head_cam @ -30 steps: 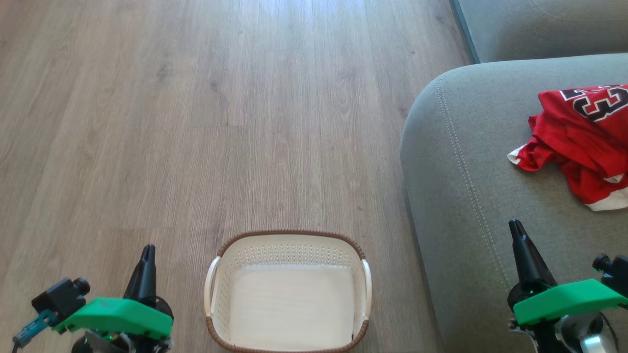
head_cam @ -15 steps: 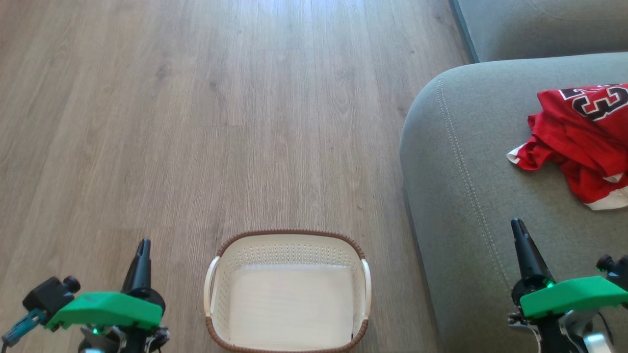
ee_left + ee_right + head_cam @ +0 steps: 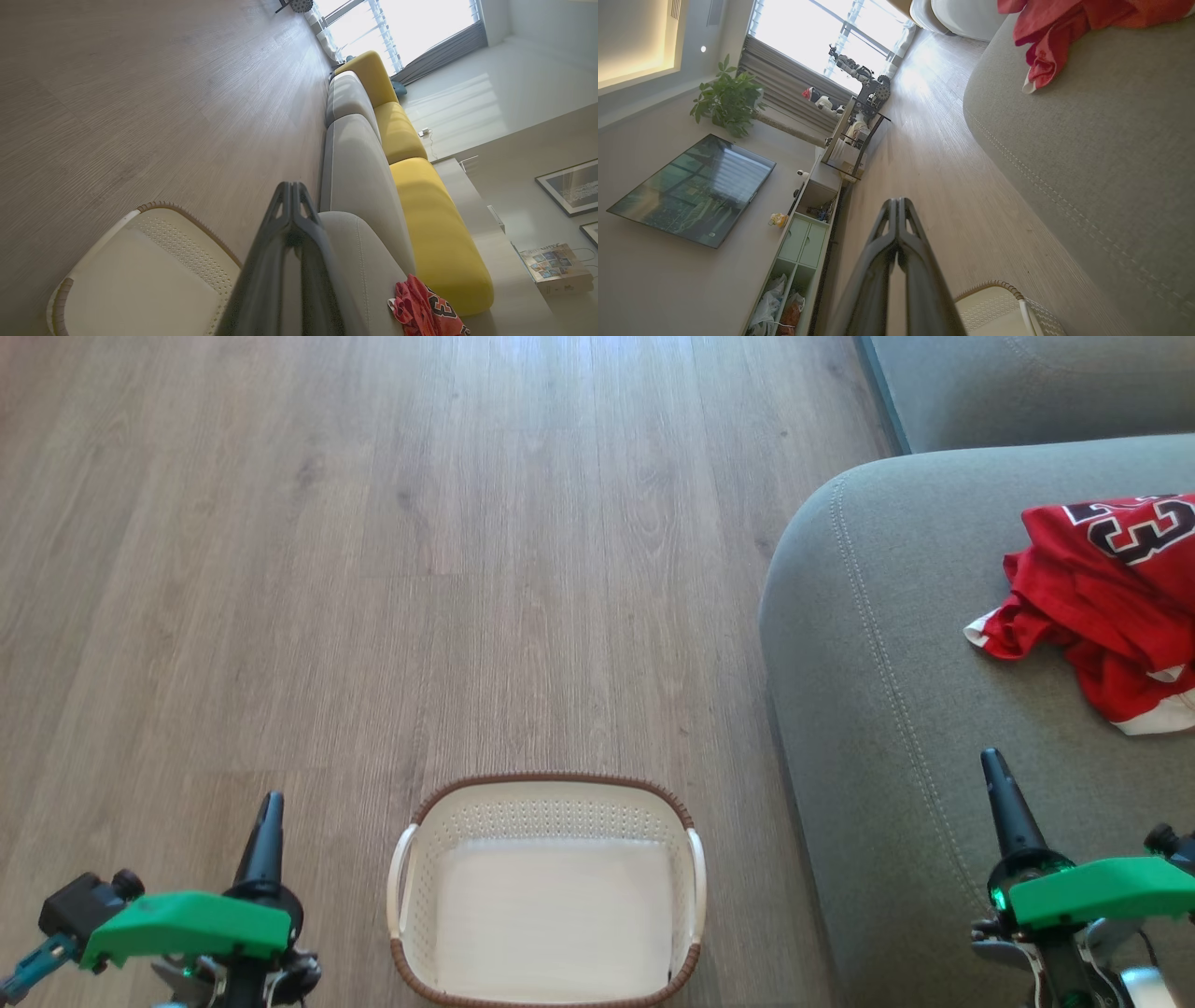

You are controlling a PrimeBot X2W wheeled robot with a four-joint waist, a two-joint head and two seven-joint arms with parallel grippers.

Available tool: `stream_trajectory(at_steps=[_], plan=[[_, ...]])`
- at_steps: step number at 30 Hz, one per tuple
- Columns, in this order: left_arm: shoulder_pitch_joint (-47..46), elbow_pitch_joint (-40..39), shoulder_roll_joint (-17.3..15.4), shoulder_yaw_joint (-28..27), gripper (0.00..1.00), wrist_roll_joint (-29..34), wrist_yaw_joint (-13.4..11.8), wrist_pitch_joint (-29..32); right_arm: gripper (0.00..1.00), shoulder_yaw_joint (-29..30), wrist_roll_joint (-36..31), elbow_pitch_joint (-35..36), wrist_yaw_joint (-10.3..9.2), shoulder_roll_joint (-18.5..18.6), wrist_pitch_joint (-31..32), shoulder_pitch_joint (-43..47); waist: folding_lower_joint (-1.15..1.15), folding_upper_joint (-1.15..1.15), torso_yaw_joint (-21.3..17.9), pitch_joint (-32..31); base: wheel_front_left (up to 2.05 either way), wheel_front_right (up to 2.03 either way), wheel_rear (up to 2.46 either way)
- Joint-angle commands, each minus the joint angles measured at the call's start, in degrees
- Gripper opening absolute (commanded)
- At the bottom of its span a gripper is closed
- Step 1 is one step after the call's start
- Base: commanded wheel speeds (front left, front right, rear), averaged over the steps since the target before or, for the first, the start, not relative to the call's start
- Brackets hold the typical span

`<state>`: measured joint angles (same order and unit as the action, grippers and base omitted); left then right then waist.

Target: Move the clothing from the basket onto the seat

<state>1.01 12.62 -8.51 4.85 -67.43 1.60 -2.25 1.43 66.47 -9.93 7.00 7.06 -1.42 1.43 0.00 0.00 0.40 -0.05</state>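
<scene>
Head view, edges: the white perforated basket (image 3: 551,777) stands on the wooden floor (image 3: 420,569), its bare bottom showing, just beside the rounded edge of the grey sofa seat (image 3: 887,709). Open floor stretches beyond it.
Head view, clothing: the red jerseys (image 3: 1092,597) lie crumpled on the seat, well apart from the basket.
Head view, arms: the left end effector (image 3: 269,807) hangs over the floor left of the basket. The right end effector (image 3: 991,767) hangs over the seat's near part.
Left wrist view, grip: fingers pressed together, holding nothing.
Left wrist view, room: yellow back cushions (image 3: 434,224) line the sofa, with a bright window (image 3: 411,23) at its far end.
Right wrist view, grip: fingers pressed together, holding nothing.
Right wrist view, room: a television (image 3: 691,189), a potted plant (image 3: 726,98) and a low cabinet (image 3: 798,242) line the opposite wall, across the floor from the sofa.
</scene>
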Motion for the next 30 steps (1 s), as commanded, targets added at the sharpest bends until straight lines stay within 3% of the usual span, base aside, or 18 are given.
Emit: stream_trajectory(at_steps=[1, 30], plan=[[-4.01, -1.50, 0.07, -2.26, 0.00, -1.72, 0.75, 0.59, 0.00, -0.13, 1.96, 1.35, 0.31, -0.09, 0.59, -3.49, 0.00, 0.00, -0.02, 0.01, 0.00, 0.00, 0.00], [-5.92, 0.27, 3.18, -7.44, 0.00, -15.91, 3.86, 5.25, 0.00, 2.34, 16.88, -1.91, 0.42, -2.06, 4.46, -5.92, 0.00, 0.00, -0.25, 0.14, 0.00, 0.00, 0.00]])
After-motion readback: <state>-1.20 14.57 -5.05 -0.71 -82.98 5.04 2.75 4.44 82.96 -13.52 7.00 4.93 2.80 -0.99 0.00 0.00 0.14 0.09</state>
